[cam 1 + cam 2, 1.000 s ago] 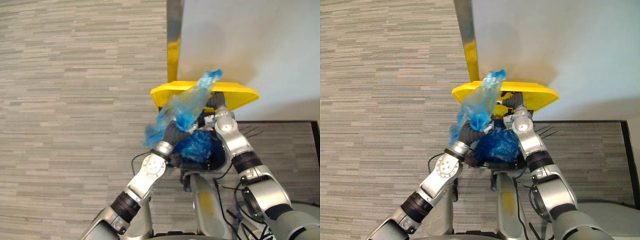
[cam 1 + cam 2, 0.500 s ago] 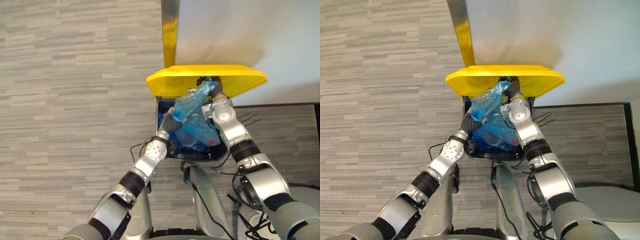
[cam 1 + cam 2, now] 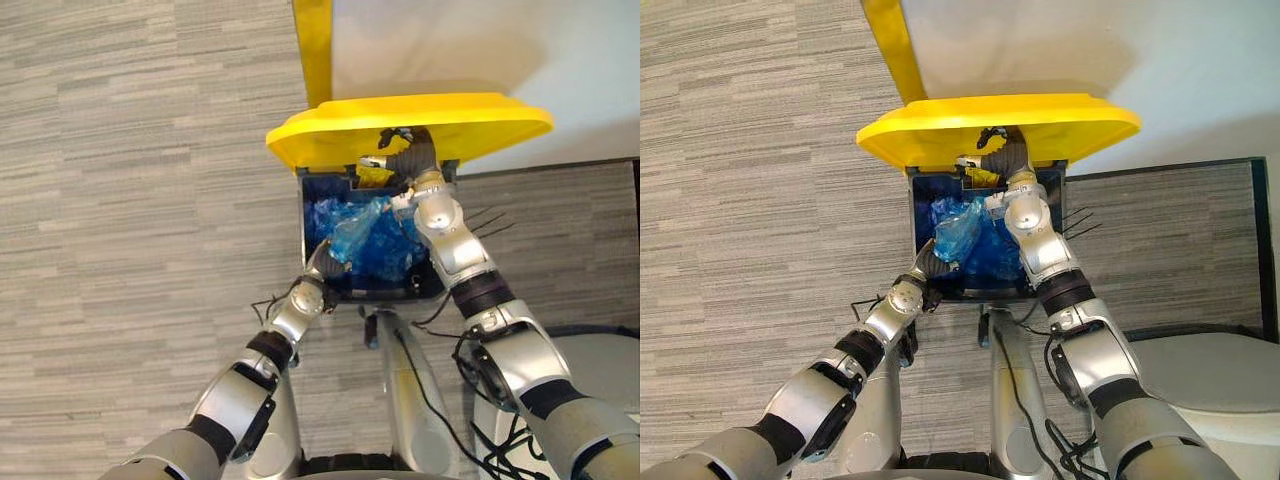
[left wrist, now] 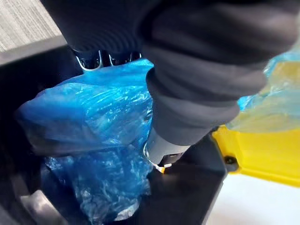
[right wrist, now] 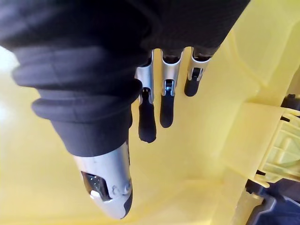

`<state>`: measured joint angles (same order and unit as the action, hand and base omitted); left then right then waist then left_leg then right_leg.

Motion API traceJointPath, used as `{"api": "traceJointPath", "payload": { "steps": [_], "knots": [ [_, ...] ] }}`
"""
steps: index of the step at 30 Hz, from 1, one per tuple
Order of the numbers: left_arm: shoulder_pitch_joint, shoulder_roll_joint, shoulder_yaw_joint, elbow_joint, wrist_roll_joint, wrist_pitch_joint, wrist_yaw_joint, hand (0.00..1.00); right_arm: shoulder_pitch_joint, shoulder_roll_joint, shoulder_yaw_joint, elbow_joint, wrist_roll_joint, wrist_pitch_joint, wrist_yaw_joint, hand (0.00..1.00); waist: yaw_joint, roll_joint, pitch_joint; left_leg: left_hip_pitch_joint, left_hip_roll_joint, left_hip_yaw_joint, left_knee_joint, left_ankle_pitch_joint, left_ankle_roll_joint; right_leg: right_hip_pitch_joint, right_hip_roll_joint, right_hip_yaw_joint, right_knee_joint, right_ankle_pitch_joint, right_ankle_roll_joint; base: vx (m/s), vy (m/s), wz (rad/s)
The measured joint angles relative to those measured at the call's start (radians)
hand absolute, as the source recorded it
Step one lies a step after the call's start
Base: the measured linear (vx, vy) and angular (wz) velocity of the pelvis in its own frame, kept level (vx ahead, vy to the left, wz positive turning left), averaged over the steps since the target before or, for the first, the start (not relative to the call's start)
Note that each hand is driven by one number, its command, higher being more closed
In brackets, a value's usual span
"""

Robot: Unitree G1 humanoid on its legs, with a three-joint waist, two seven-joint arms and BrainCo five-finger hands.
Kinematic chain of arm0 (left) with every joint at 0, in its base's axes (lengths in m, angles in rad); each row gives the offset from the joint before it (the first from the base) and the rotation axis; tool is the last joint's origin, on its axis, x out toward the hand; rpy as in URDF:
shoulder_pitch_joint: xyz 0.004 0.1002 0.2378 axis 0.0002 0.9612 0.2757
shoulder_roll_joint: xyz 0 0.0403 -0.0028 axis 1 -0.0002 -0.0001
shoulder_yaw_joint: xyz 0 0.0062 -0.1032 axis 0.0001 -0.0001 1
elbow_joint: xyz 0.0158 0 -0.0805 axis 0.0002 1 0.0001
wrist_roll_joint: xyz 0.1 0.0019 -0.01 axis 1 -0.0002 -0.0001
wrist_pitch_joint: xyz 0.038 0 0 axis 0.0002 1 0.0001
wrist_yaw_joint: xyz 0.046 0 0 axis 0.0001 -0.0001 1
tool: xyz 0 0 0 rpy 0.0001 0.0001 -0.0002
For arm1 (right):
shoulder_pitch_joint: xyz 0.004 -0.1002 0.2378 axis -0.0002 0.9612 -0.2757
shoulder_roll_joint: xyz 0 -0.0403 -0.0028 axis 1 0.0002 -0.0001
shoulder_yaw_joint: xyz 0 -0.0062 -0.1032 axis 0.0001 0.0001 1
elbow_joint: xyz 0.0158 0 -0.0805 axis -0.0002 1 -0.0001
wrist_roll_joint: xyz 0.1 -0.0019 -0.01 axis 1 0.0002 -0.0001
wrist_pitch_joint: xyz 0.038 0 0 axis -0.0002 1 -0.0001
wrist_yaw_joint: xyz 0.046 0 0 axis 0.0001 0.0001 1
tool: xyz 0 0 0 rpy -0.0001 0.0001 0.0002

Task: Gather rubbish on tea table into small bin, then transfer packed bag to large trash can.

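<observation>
blue bag sits inside black can, being released by left robot hand; straight-fingered right robot hand props yellow lid.

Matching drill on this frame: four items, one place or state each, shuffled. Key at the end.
1. yellow lid
2. blue bag
3. left hand
4. right hand

A. down inside the trash can
B. open, up against the lid's underside
C. raised open
D. at the can's near rim, against the bag

Pairs: 1-C; 2-A; 3-D; 4-B
</observation>
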<state>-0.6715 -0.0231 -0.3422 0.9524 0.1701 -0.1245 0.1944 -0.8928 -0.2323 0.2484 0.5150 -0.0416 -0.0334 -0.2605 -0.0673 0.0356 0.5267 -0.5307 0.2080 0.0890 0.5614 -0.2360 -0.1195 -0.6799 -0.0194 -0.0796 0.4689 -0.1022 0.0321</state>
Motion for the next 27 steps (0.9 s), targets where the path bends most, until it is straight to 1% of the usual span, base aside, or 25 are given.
{"api": "traceJointPath", "payload": {
  "steps": [2, 3, 5, 7, 9, 12, 15, 17, 18, 19, 20, 21, 22, 23, 24, 25, 26, 27],
  "knots": [
    [0.009, -0.008, 0.0, -0.001, 0.006, 0.0, 0.0, 0.0, 0.009, 0.003, 0.008, -0.033, -0.008, 0.0, 0.001, 0.0, -0.003, 0.0, 0.0, 0.001, 0.0, 0.008, -0.001, -0.003, 0.0, -0.006, 0.001, 0.007, 0.003, 0.0, 0.0, 0.05, 0.005, -0.1],
    [0.02, -0.01, -0.001, -0.002, 0.032, 0.001, 0.001, 0.0, 0.016, 0.0, 0.02, -0.045, -0.022, 0.0, 0.001, 0.0, -0.004, 0.0, 0.0, 0.004, -0.001, 0.009, -0.001, -0.003, 0.0, -0.006, 0.001, 0.007, 0.007, -0.001, 0.001, 0.06, 0.006, -0.02],
    [0.036, -0.012, -0.001, -0.002, 0.068, 0.002, 0.002, 0.0, 0.035, -0.019, 0.043, -0.067, -0.065, -0.001, 0.002, 0.0, -0.003, 0.001, 0.0, 0.009, -0.001, 0.006, 0.0, -0.003, 0.0, -0.005, -0.001, 0.006, 0.021, -0.006, 0.008, 0.06, 0.0, 0.03],
    [0.061, -0.003, 0.0, -0.002, 0.081, 0.007, 0.003, 0.0, 0.05, -0.029, 0.046, -0.07, -0.125, -0.003, 0.003, 0.0, -0.001, 0.001, -0.001, 0.016, -0.005, -0.002, 0.001, -0.003, -0.001, 0.005, -0.003, -0.001, 0.023, -0.007, 0.008, 0.04, 0.003, 0.07],
    [0.084, 0.009, 0.0, -0.002, 0.083, 0.009, 0.003, 0.0, 0.092, -0.052, 0.047, -0.07, -0.169, -0.01, 0.005, 0.0, -0.002, 0.001, -0.001, 0.042, -0.01, -0.018, 0.0, -0.003, -0.001, 0.042, -0.012, -0.019, 0.023, -0.014, 0.002, 0.02, 0.021, 0.22],
    [0.12, 0.035, 0.005, -0.009, 0.082, 0.009, 0.004, 0.0, 0.16, -0.082, 0.046, -0.072, -0.191, -0.027, 0.017, 0.0, -0.001, 0.0, -0.003, 0.076, -0.019, -0.039, -0.001, -0.003, -0.001, 0.089, -0.024, -0.035, 0.023, -0.02, 0.005, -0.01, 0.029, 0.26],
    [0.193, 0.074, 0.038, -0.048, 0.075, 0.007, 0.008, 0.0, 0.293, -0.093, 0.042, -0.108, -0.197, -0.033, 0.04, 0.0, 0.004, -0.001, -0.003, 0.122, -0.031, -0.06, 0.018, -0.009, -0.003, 0.157, -0.04, -0.055, 0.023, -0.027, 0.016, -0.04, 0.064, 0.19],
    [0.267, 0.118, 0.052, -0.085, 0.055, 0.003, 0.009, 0.0, 0.451, -0.087, 0.028, -0.168, -0.197, -0.047, 0.058, 0.0, 0.021, -0.004, -0.004, 0.17, -0.037, -0.057, 0.04, -0.019, 0.016, 0.215, -0.047, -0.053, 0.016, -0.026, 0.018, -0.05, 0.087, -0.01],
    [0.289, 0.129, 0.065, -0.096, 0.048, 0.001, 0.009, 0.0, 0.491, -0.082, 0.022, -0.176, -0.197, -0.052, 0.069, 0.0, 0.025, -0.007, -0.006, 0.184, -0.04, -0.053, 0.039, -0.019, 0.019, 0.229, -0.052, -0.051, 0.011, -0.023, 0.022, -0.08, 0.105, -0.12],
    [0.345, 0.162, 0.096, -0.127, 0.029, -0.006, 0.012, 0.0, 0.567, -0.059, 0.013, -0.176, -0.196, -0.055, 0.088, 0.0, 0.026, -0.03, -0.019, 0.208, -0.051, -0.036, 0.028, -0.019, 0.021, 0.245, -0.056, -0.031, -0.005, -0.011, 0.042, -0.07, 0.098, -0.3],
    [0.401, 0.198, 0.125, -0.155, 0.013, -0.015, 0.013, 0.0, 0.641, -0.025, -0.005, -0.179, -0.197, -0.057, 0.101, 0.0, 0.03, -0.055, -0.033, 0.219, -0.056, -0.01, 0.023, -0.016, 0.033, 0.248, -0.058, -0.011, -0.022, 0.011, 0.061, -0.12, 0.155, -0.44],
    [0.437, 0.219, 0.148, -0.17, -0.003, -0.018, 0.011, 0.0, 0.685, -0.008, -0.015, -0.186, -0.196, -0.06, 0.112, 0.0, 0.029, -0.071, -0.043, 0.223, -0.061, 0.006, 0.023, -0.014, 0.042, 0.248, -0.059, 0.007, -0.034, 0.028, 0.066, -0.12, 0.141, -0.64],
    [0.498, 0.236, 0.184, -0.184, -0.015, -0.018, 0.009, 0.0, 0.746, 0.003, -0.024, -0.188, -0.196, -0.068, 0.123, 0.0, 0.03, -0.085, -0.064, 0.232, -0.047, 0.034, 0.005, -0.005, 0.073, 0.258, -0.051, 0.03, -0.085, 0.053, 0.111, -0.16, 0.095, -0.65],
    [0.559, 0.239, 0.221, -0.199, -0.037, -0.017, 0.003, 0.0, 0.818, 0.012, -0.043, -0.185, -0.196, -0.073, 0.142, 0.0, 0.027, -0.09, -0.097, 0.237, -0.035, 0.071, -0.026, 0.007, 0.101, 0.23, -0.053, 0.034, 0.0, 0.044, 0.087, -0.14, 0.057, -0.64],
    [0.604, 0.243, 0.247, -0.215, -0.047, -0.017, 0.002, 0.0, 0.863, 0.013, -0.051, -0.175, -0.196, -0.074, 0.152, 0.0, 0.025, -0.09, -0.107, 0.255, -0.03, 0.083, -0.046, 0.015, 0.105, 0.22, -0.054, 0.026, 0.12, 0.014, 0.041, -0.12, 0.03, -0.51],
    [0.666, 0.242, 0.282, -0.241, -0.063, -0.018, 0.0, 0.0, 0.916, 0.016, -0.066, -0.14, -0.196, -0.075, 0.169, 0.0, 0.024, -0.091, -0.122, 0.295, -0.022, 0.103, -0.086, 0.032, 0.106, 0.234, -0.057, 0.013, 0.265, -0.021, 0.012, -0.09, 0.054, -0.42],
    [0.744, 0.241, 0.301, -0.262, -0.081, -0.017, -0.001, 0.0, 0.981, 0.025, -0.094, -0.1, -0.197, -0.075, 0.18, 0.0, 0.025, -0.084, -0.162, 0.318, -0.016, 0.108, -0.125, 0.039, 0.1, 0.275, -0.064, -0.002, 0.359, -0.055, 0.01, -0.07, 0.033, -0.37],
    [0.789, 0.242, 0.31, -0.276, -0.092, -0.017, -0.01, 0.0, 1.02, 0.03, -0.105, -0.077, -0.197, -0.075, 0.185, 0.0, 0.025, -0.074, -0.186, 0.328, -0.016, 0.113, -0.151, 0.05, 0.093, 0.303, -0.072, -0.004, 0.393, -0.07, 0.013, -0.03, -0.024, -0.24]
  ]
}}
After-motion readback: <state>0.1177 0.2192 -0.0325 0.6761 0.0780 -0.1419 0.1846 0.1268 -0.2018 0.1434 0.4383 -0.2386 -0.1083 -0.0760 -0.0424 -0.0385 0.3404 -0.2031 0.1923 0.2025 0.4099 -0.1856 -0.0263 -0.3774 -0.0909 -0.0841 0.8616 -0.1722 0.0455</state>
